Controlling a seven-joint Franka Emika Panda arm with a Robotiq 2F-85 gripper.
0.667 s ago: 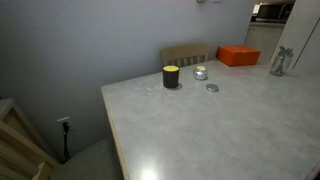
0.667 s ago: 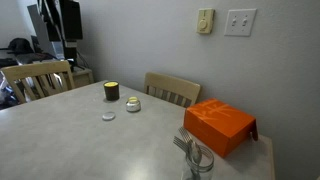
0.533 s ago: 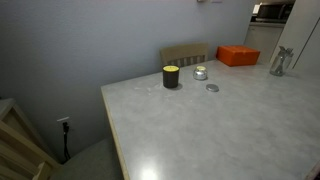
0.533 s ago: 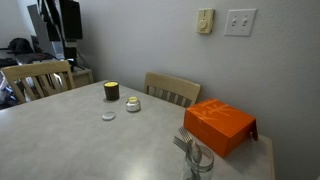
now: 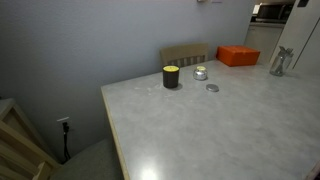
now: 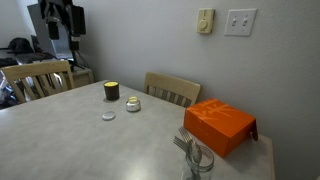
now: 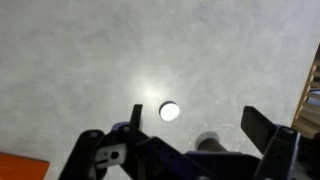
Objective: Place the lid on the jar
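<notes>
The lid (image 5: 212,88) is a small flat silvery disc lying on the pale table (image 5: 220,130), apart from the jar (image 5: 200,73), a short clear glass jar beside it. Both also show in an exterior view, the lid (image 6: 108,116) and the jar (image 6: 133,104). In the wrist view my gripper (image 7: 200,120) is open and empty, high above the table. The lid (image 7: 169,111) shows as a bright disc between the fingers, far below. The jar is hidden in the wrist view.
A dark cylinder with a yellow top (image 5: 171,76) stands next to the jar. An orange box (image 6: 218,123) and a glass holding utensils (image 6: 192,155) stand further along the table. Wooden chairs (image 6: 172,88) stand at the table's edges. The dark arm (image 6: 62,20) is far from the objects.
The dark arm at the top left of an exterior view has shifted slightly. The lid, jar and cylinder have not moved.
</notes>
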